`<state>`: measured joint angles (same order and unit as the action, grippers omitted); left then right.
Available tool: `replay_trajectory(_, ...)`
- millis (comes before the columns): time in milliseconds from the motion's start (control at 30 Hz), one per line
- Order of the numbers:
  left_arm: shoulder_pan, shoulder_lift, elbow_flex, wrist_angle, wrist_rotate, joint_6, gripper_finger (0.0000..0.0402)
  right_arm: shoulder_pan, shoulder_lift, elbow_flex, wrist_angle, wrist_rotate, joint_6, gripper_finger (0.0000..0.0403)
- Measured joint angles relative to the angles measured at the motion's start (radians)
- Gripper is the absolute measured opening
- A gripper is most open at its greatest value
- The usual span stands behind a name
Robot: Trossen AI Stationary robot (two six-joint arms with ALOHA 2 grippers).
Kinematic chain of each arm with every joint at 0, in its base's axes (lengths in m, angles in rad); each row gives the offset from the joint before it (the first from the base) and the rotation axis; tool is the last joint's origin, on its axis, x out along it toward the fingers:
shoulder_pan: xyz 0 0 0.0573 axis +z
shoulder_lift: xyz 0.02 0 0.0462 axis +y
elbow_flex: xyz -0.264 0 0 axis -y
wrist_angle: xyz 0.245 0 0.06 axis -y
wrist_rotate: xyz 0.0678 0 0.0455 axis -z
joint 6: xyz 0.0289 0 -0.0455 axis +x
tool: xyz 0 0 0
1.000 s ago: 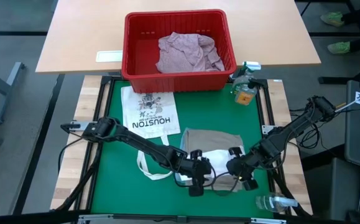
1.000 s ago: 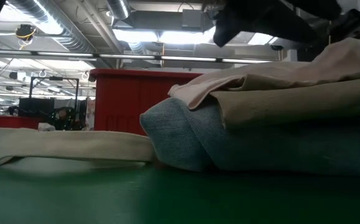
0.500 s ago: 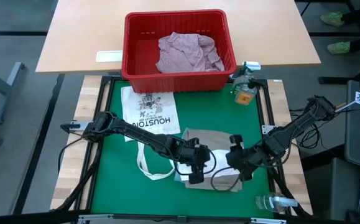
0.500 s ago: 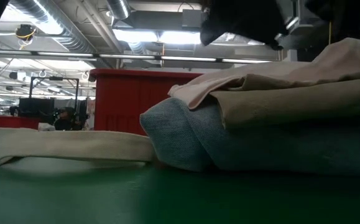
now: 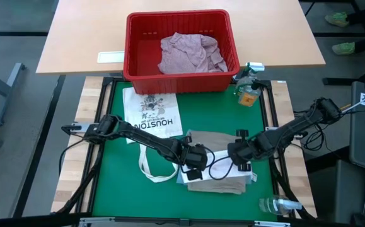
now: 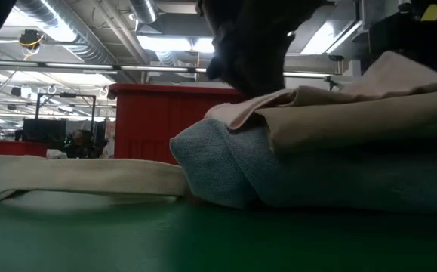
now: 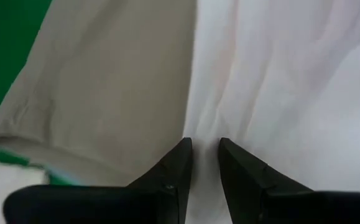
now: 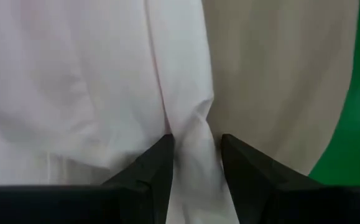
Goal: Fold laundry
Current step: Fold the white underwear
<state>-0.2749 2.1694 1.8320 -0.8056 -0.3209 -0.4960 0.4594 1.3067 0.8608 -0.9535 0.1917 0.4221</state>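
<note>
Your left gripper [image 7: 204, 149] and right gripper [image 8: 195, 146] are each part open at the limp, light white cloth [image 7: 279, 81]; grip its edges so it doesn't slip.

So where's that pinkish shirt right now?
In the high view the pinkish shirt lies crumpled inside the red basket on the wooden table beyond the green mat.

Stack at six o'clock on the mat: tan cloth [image 5: 210, 144] folded flat over blue denim jeans [image 6: 226, 162], pale white-pink garment [image 5: 223, 164] draped on top. Mauve heathered shirt [image 5: 191, 53] crumpled at twelve o'clock.
</note>
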Motion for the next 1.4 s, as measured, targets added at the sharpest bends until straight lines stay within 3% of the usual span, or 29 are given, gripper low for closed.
replay_trajectory(200, -0.001, -0.012, 0.0, -0.049, -0.073, 0.003, 0.0073, -0.002, -0.002, 0.014, -0.021, -0.002, 0.0, 0.0135)
replay_trajectory(400, 0.0, -0.061, 0.0, -0.031, -0.081, -0.004, 0.0058, -0.002, -0.002, 0.109, -0.072, -0.002, 0.0, 0.0135)
replay_trajectory(633, -0.015, -0.061, 0.0, 0.093, -0.07, -0.02, 0.0055, 0.0, -0.003, 0.171, 0.009, -0.051, 0.0, 0.0135)
replay_trajectory(933, -0.026, -0.051, 0.0, 0.371, -0.084, -0.018, 0.0055, 0.098, 0.046, 0.171, 0.156, -0.053, 0.0, 0.0135)
replay_trajectory(1400, -0.063, 0.071, 0.0, 0.477, -0.021, -0.019, 0.0055, 0.198, 0.179, 0.17, 0.168, -0.044, 0.045, 0.0135)
